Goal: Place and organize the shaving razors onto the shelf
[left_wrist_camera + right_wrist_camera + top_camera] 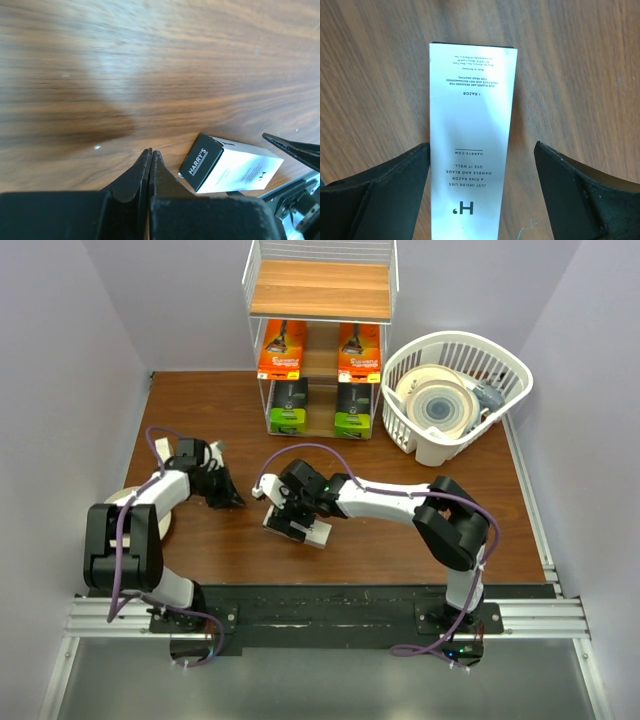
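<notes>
Right wrist view: the right gripper (482, 150) is spread wide astride the white Harry's razor box (470, 100), flat on the table (580, 75) near centre. Left gripper (151, 155) pressed together, empty. Seemingly the pickup step; next calls for closing squarely, then lifting toward the far shelf (320, 290).

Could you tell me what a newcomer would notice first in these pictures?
Probably the long white box lying flat in the middle of the table, with the right gripper open over it, one finger on either side. Next comes the shelf at the back, holding two orange cards above two black boxes.
</notes>
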